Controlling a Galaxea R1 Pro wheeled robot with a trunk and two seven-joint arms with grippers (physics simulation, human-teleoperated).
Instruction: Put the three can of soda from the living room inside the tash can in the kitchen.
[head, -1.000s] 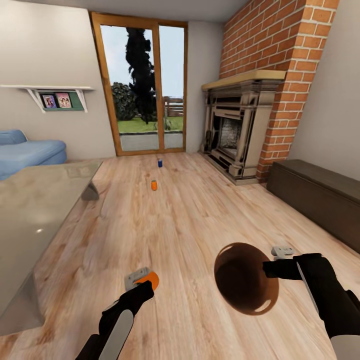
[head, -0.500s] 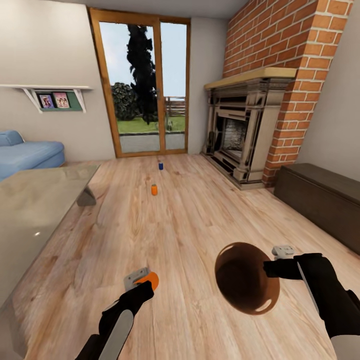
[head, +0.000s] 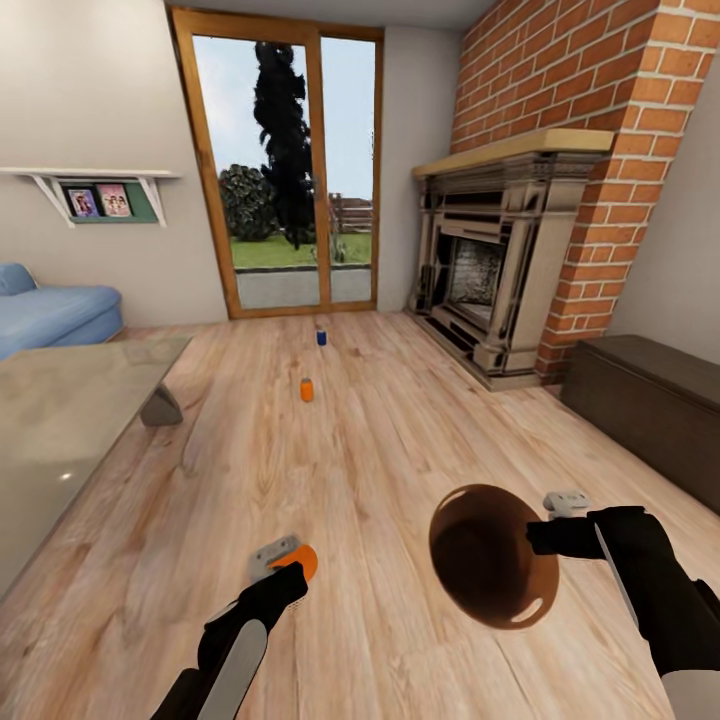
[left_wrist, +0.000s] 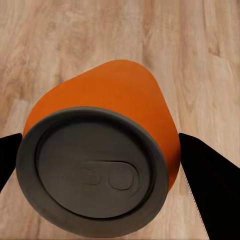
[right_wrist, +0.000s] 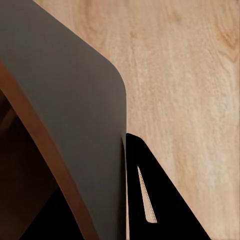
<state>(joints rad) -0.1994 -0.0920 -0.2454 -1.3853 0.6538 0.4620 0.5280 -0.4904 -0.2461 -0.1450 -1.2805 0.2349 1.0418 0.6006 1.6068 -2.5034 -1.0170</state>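
1 orange can (head: 302, 560) lower centre-left, gripped; 1 orange can (head: 307, 389) upright on floor mid-frame; dark blue can (head: 321, 337) upright just above it. Trash can (head: 492, 556) lower right, tilted, brown inside showing.

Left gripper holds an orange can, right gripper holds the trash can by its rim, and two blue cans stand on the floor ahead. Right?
Not quite. In the head view the two cans on the floor are one orange can and one blue can, not two blue. The left gripper does hold an orange soda can, and the right gripper holds the trash can by its rim.

Orange can (head: 306, 389), blue can (head: 321, 338), red-brick fireplace (head: 520, 270), blue sofa (head: 55, 315).
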